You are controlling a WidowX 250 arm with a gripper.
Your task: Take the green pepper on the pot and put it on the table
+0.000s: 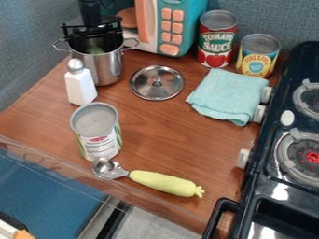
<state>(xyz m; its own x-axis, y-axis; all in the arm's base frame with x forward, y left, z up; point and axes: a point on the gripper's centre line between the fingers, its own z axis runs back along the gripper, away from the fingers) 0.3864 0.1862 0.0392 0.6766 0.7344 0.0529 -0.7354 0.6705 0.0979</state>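
Note:
At the upper left, my black gripper [93,41] hangs straight over the silver pot [105,67], with its lower end at the pot's mouth. Whether its fingers are apart or together is hidden. Something green, perhaps the green pepper [94,49], is partly visible inside the pot beneath the gripper; its shape and any contact with the gripper cannot be told. The brown wooden table [165,140] spreads out in front of the pot.
A white shaker [79,85] stands close before the pot, and a metal lid [157,82] lies right of it. Farther forward are a can [98,133] and a scoop with a yellow-green handle [163,183]. A folded cloth [229,95], upright cans and a stove [283,186] occupy the right.

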